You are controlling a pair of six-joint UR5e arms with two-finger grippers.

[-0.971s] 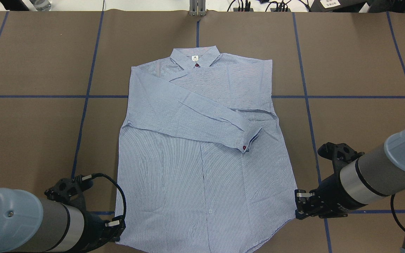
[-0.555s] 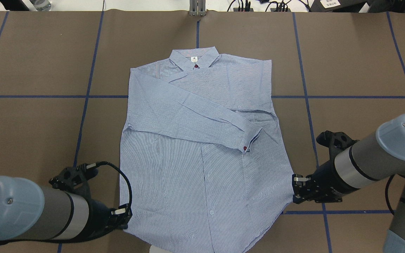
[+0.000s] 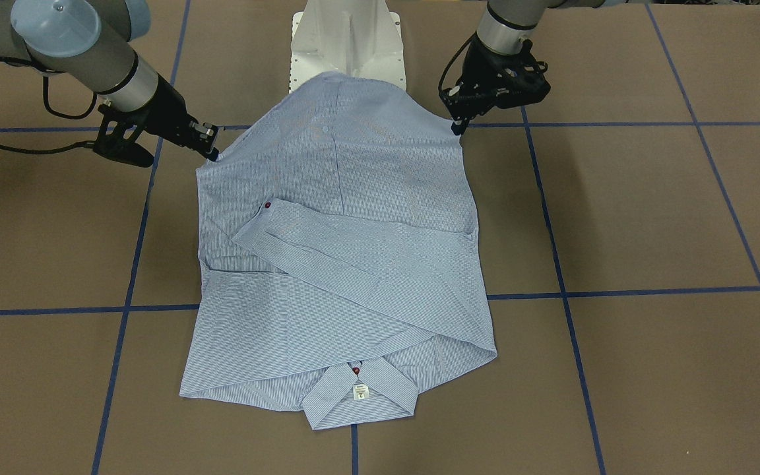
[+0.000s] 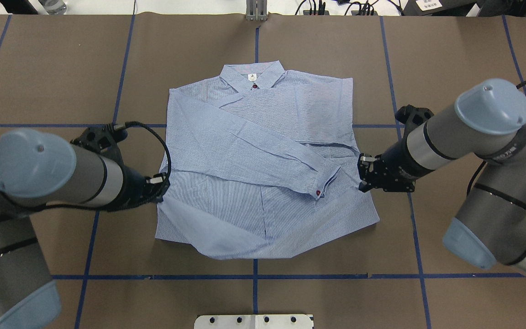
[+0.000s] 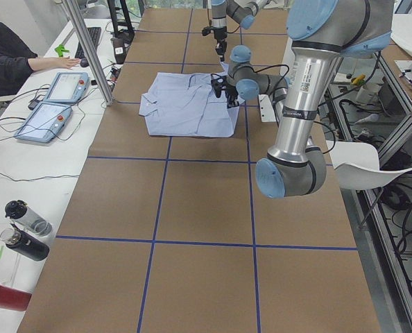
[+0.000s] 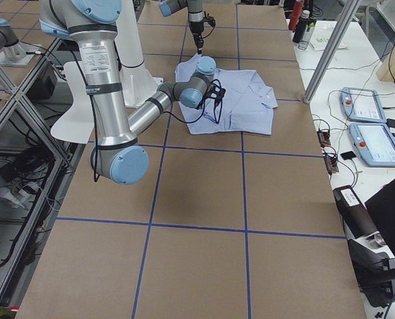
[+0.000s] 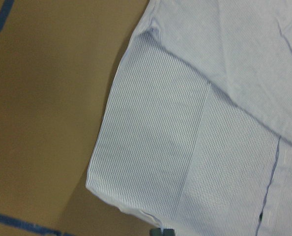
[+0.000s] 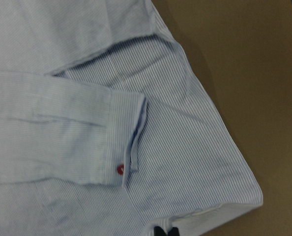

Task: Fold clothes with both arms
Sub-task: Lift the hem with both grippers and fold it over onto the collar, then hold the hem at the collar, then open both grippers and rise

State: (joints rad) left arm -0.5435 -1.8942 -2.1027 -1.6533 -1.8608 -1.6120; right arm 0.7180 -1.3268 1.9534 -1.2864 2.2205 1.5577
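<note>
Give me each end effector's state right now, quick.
Left end effector: closed, holding the shirt by one hem corner.
Right end effector: closed, holding the shirt's other hem corner.

The brown table (image 4: 39,68) with blue tape lines (image 4: 62,125) bears a striped shirt (image 4: 263,137).

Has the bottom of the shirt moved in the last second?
Yes. The bottom of the shirt has been pulled toward the collar: it reached past the near blue tape line before; now it stops short of it.
</note>
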